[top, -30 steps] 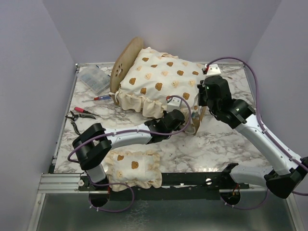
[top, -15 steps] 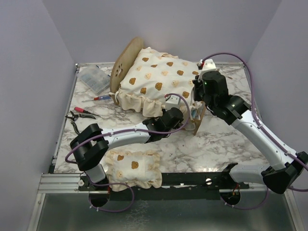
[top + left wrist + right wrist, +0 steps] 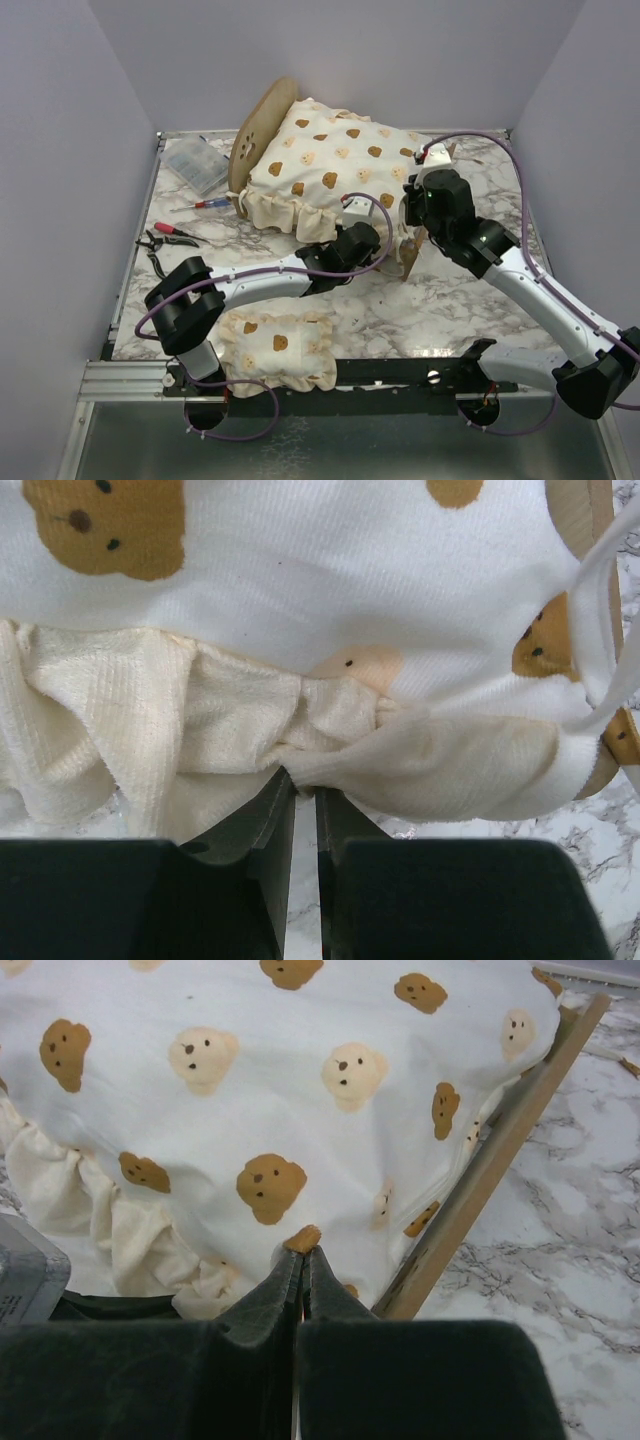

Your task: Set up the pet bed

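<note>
The pet bed (image 3: 262,125) stands at the far middle of the bench (image 3: 450,300). Its rounded headboard is to the far left and its low footboard (image 3: 480,1195) leans toward the near right.

By my judgement the job is a little past halfway:
- **Done:** the bear-print cushion (image 3: 330,160) already lies on the frame and covers most of it.
- **Not settled:** the cushion bulges over the footboard at the right end, and its frill hangs loose down the near side.
- **Left to do:** the small pillow (image 3: 275,345) is well apart from the bed, at the near edge of the bench by the left arm's base. It probably has to be placed once the cushion is squared up.

The left end effector (image 3: 302,780) is narrow, and a fold of the cushion's frill appears nipped at its tips. The right end effector (image 3: 303,1252) is fully closed, with its tips against the cushion's side just beside the footboard. I cannot tell whether any cloth is caught between them.

The count is one bed frame, one cushion, one pillow and two arms. Along the left side are one clear parts box (image 3: 197,165), one screwdriver (image 3: 205,203), and some pliers-like hand tools (image 3: 165,235) too small to count with certainty.
</note>
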Robot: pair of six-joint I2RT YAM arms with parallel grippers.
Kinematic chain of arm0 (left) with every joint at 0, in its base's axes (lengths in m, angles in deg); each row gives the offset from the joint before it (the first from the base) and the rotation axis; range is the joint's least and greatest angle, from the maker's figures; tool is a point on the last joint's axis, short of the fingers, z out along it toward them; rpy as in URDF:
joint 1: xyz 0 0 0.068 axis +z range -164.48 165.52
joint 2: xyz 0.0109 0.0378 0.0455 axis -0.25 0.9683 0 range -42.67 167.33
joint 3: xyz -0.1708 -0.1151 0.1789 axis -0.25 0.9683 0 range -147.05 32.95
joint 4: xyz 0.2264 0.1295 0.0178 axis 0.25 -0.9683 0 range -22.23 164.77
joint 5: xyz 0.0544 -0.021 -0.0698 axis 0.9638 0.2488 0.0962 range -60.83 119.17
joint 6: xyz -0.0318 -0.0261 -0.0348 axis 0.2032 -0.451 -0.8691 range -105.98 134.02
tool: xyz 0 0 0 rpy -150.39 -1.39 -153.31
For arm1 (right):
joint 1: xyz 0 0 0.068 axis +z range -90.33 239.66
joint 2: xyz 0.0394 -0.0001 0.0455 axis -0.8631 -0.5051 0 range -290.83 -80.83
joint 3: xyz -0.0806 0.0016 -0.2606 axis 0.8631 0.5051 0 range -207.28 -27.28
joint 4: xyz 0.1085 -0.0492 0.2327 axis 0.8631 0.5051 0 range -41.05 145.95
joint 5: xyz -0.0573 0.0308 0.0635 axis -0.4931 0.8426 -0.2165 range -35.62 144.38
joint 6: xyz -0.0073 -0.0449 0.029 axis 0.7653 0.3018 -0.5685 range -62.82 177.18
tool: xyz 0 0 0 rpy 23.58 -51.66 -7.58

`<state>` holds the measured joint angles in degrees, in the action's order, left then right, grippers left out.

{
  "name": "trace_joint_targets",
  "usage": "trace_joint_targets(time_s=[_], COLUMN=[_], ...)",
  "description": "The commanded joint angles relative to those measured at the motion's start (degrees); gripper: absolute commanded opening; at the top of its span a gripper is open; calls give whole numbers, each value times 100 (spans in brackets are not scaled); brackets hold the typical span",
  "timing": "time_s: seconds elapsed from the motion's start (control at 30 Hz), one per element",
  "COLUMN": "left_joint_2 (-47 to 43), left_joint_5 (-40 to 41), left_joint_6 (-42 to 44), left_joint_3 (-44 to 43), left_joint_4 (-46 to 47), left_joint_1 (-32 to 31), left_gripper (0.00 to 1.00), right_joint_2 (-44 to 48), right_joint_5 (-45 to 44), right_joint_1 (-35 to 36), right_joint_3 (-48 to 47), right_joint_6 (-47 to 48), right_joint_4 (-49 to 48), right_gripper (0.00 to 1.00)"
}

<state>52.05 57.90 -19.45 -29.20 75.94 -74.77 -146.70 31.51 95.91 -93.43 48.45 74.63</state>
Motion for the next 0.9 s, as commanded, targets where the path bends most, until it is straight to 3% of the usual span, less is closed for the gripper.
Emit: trace_joint_targets(time_s=[0.0, 0.3, 0.53, 0.87], left_joint_2=[-192, -255, -274, -395], left_joint_5=[-18, -1, 10, 53], left_joint_6=[-45, -68, -104, -224], left_joint_3=[-25, 6, 35, 174], left_joint_4=[50, 50, 67, 128], left_joint_1=[44, 61, 78, 132], left_gripper=[15, 15, 15, 15], right_joint_2=[70, -495, -538, -365], right_joint_5=[170, 652, 486, 921], right_joint_1=[-83, -96, -140, -188], right_joint_3=[324, -507, -350, 624], right_joint_6=[-143, -624, -864, -1729], right_joint_4=[-774, -800, -1065, -2254], right_gripper=[1, 1, 1, 1])
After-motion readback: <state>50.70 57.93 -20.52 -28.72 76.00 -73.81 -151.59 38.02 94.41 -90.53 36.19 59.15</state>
